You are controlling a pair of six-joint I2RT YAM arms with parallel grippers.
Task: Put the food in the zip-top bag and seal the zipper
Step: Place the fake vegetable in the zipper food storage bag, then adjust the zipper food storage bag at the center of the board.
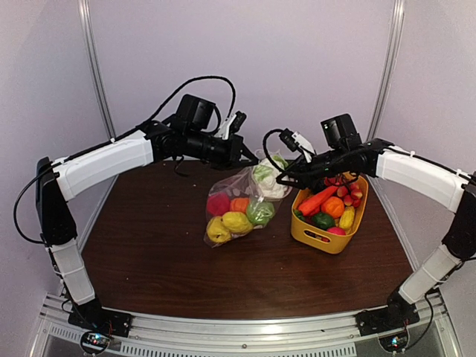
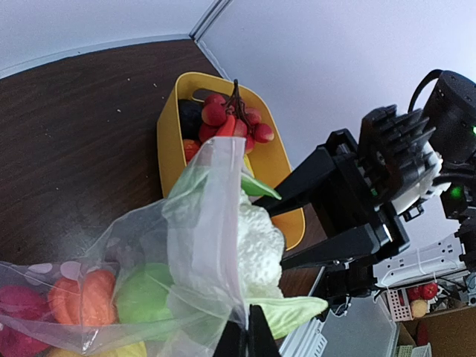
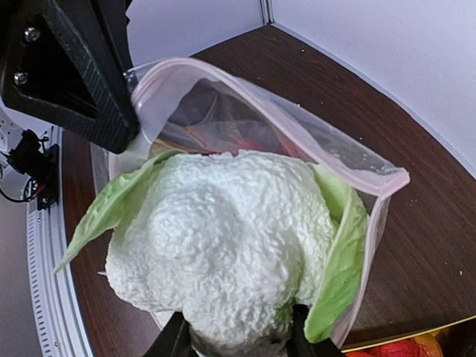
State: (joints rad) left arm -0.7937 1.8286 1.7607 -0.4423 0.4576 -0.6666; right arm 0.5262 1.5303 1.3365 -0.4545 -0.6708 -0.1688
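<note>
One zip-top bag (image 1: 232,187) holds five food pieces (image 1: 236,222). The right pincer (image 3: 238,342) grips one cauliflower (image 3: 223,238) at its mouth. The left pincer (image 2: 244,338) is clamped on the bag rim.

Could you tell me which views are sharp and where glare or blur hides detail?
Top external: even light, slightly soft, wall posts splay outward. Left wrist: zip-top bag nearest the lens looks soft, basket sharp. Right wrist: cauliflower crisp, no glare.

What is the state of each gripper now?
Left gripper: closed, pinching the edge of the bag.
Right gripper: closed, holding the cauliflower.
</note>
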